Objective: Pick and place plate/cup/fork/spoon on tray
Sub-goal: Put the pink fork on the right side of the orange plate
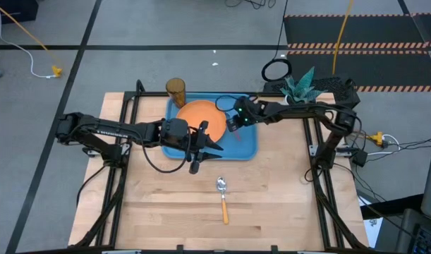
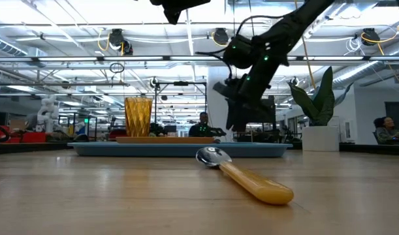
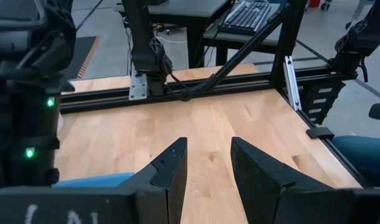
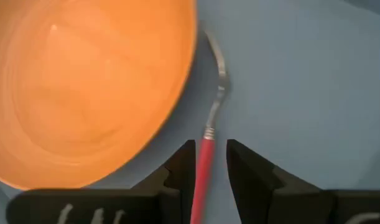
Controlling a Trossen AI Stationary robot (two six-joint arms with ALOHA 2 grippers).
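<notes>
The light-blue tray [image 1: 247, 149] holds the orange plate [image 1: 199, 115] on its left half. The amber cup [image 1: 175, 88] stands at the tray's far left corner. The red-handled fork [image 4: 209, 134] lies on the tray just right of the plate, tines pointing away. My right gripper [image 4: 210, 146] hovers just above it, narrowly open, with one finger on each side of the handle. The orange-handled spoon [image 1: 223, 199] lies on the wood in front of the tray. My left gripper [image 3: 208, 146] is open and empty over the tray's near edge [image 1: 204, 149].
A potted plant [image 1: 300, 86] stands to the right of the tray's far right corner. The dark frame rails [image 1: 321, 176] run along the table's sides. Bare wood [image 1: 166, 204] lies in front of the tray around the spoon.
</notes>
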